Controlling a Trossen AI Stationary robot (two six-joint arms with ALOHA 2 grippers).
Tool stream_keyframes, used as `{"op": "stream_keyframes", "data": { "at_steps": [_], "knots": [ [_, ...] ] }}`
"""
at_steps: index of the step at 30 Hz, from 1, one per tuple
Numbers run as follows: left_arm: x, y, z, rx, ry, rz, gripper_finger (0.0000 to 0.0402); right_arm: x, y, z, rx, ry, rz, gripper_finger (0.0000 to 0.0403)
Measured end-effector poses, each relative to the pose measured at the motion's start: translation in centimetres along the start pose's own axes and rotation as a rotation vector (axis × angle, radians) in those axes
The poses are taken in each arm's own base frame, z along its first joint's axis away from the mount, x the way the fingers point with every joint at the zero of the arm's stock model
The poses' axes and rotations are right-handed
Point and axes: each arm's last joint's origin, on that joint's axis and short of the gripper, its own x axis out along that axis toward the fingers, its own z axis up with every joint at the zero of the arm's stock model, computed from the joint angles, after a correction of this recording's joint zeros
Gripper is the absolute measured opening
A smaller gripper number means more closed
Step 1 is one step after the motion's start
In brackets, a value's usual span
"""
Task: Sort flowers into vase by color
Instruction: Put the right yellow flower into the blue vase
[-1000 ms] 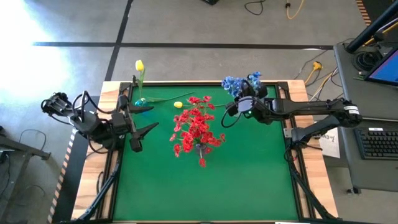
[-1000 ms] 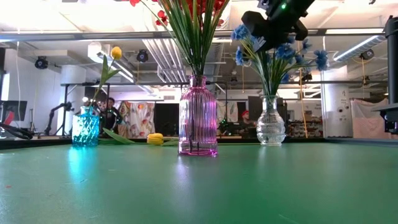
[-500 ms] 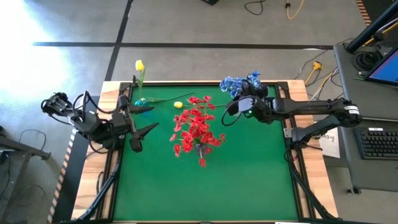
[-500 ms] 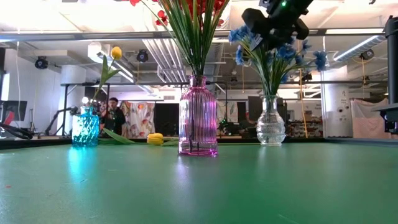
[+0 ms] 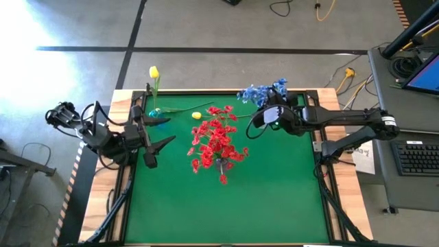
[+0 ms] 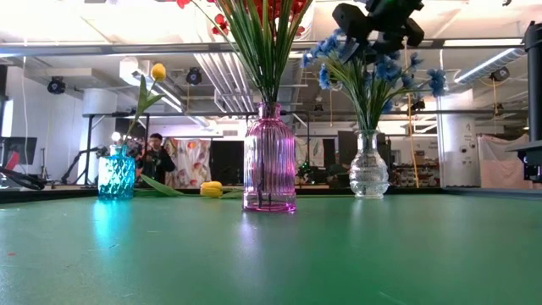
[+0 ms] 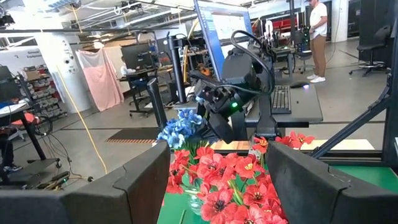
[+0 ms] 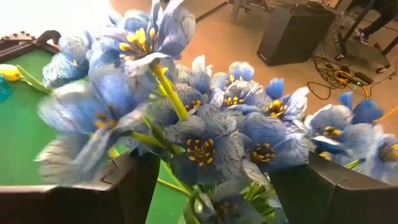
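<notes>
- The table carries three vases: a pink vase in the middle packed with red flowers, a clear vase at the far right with the blue flowers, and a small blue vase at the far left with one upright yellow flower.
- The right gripper hangs just beside the blue flowers, above the clear vase; its fingers stand apart with blossoms between them, clamped on nothing. The step looks like letting go of a blue stem, so it would do well to lift straight up and away, slowly, lest petals catch on a finger and drag the stem out.
- The left gripper waits near the table's left edge, wide open and empty.
- One yellow flower lying flat remains on the mat between the blue vase and the red flowers. It probably belongs in the blue vase; grasping low on its stem would make that easier.
</notes>
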Motion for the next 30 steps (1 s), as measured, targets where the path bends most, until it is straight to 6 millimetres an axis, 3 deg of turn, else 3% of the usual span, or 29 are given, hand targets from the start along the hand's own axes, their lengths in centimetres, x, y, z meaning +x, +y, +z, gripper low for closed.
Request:
{"op": "stream_keyframes", "data": {
  "at_steps": [9, 18, 30],
  "knots": [
    [0.0, 0.2, -0.1, 0.004, 0.014, 0.055, 0.0249, -1.3, -0.8, 1.5, 0.01, 0.062, 0.025, 0.0281],
    [0.0, 0.2, -0.1, 0.005, 0.015, 0.058, 0.0249, -2.0, -1.6, 1.6, 0.004, 0.13, 0.004, 0.0299],
    [0.0, 0.2, -0.1, 0.011, 0.013, 0.058, 0.0249, -4.4, -2.7, 4.6, 0.032, 0.161, 0.103, 0.0294]
  ]
}}
